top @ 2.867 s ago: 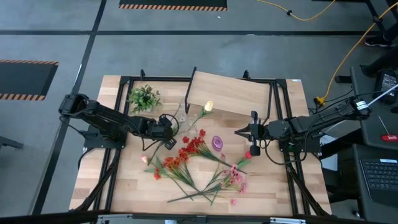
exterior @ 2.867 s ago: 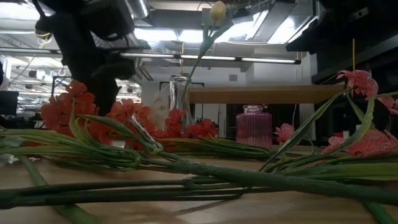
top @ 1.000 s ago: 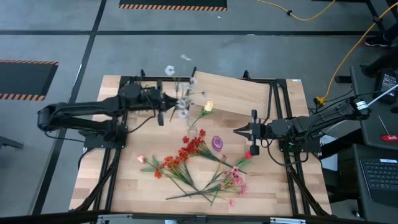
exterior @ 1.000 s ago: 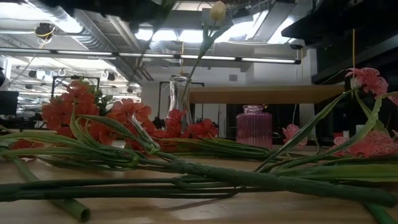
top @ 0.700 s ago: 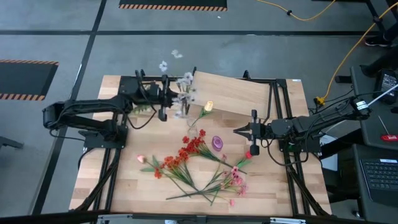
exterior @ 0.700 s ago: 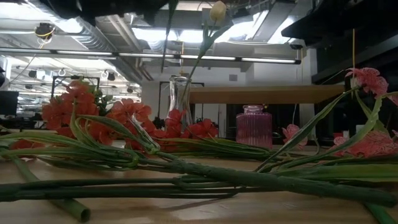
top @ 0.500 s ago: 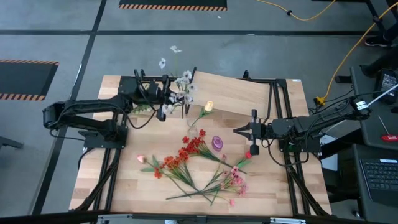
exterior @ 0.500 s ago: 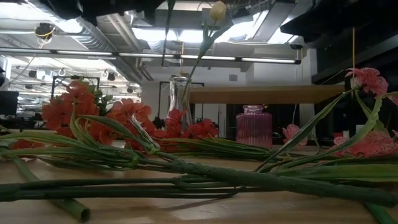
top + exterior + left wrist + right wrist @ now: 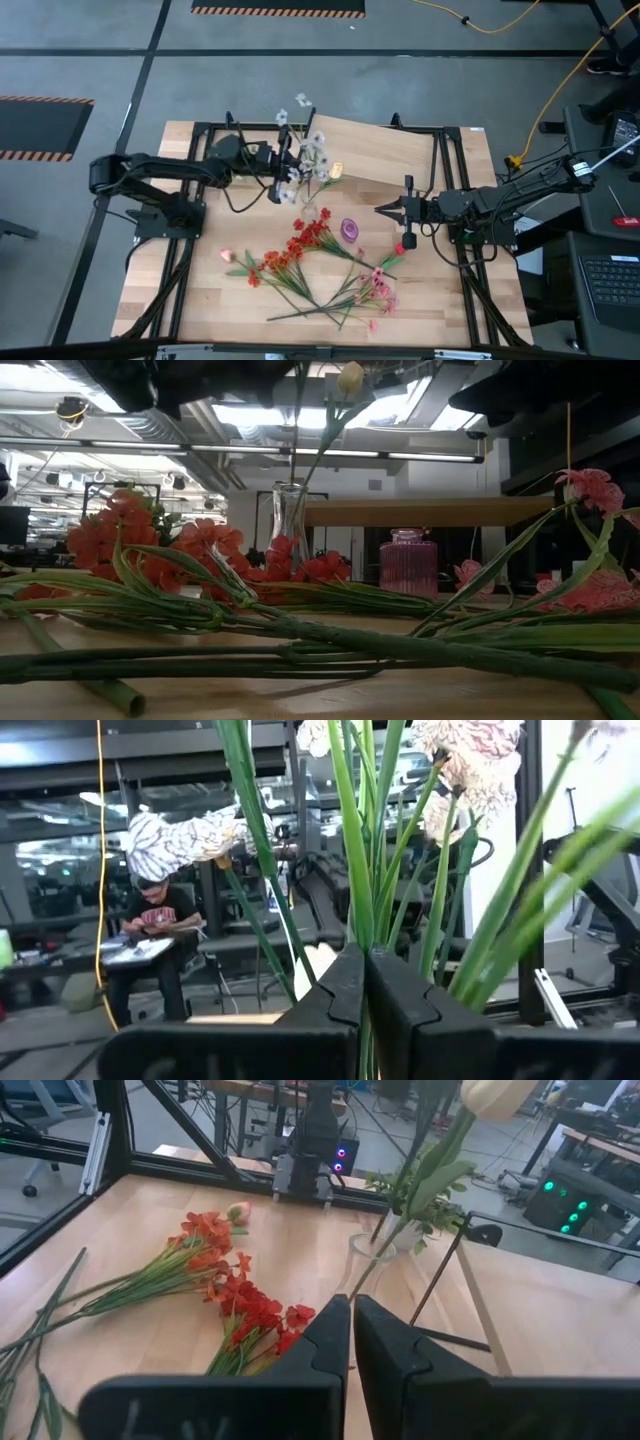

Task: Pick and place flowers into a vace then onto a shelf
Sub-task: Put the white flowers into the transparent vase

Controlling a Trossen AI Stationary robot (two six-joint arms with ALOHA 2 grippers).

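My left gripper (image 9: 284,172) is shut on a white flower stem (image 9: 313,142), held over the clear glass vase (image 9: 288,520). The vase stands in front of the shelf (image 9: 375,155) and holds a pale yellow tulip (image 9: 335,170). Red flowers (image 9: 310,235), orange ones (image 9: 275,262) and pink ones (image 9: 375,290) lie flat on the table. My right gripper (image 9: 379,211) hangs shut and holds nothing, level, to the right of the vase. My left gripper pinches the bundle of thin green stalks (image 9: 358,925) between its two fingers, coming nearly level from the table's left, across the stalks. The stem stands upright, clear of the table. Its white blooms (image 9: 470,760) rise above the fingers and its lower end (image 9: 298,395) hangs over the vase.
A purple jar (image 9: 349,229) stands right of the red flowers, close to my right gripper. Long green stalks (image 9: 330,635) cross the near half of the table. Black frame bars (image 9: 445,180) run along the table's sides. A person (image 9: 160,920) sits in the room beyond.
My left gripper has carried the white stem toward the table's right, to the vase, rising and tipping. The stem's lower end has swung from left of the vase to over its mouth. My right gripper has kept still.
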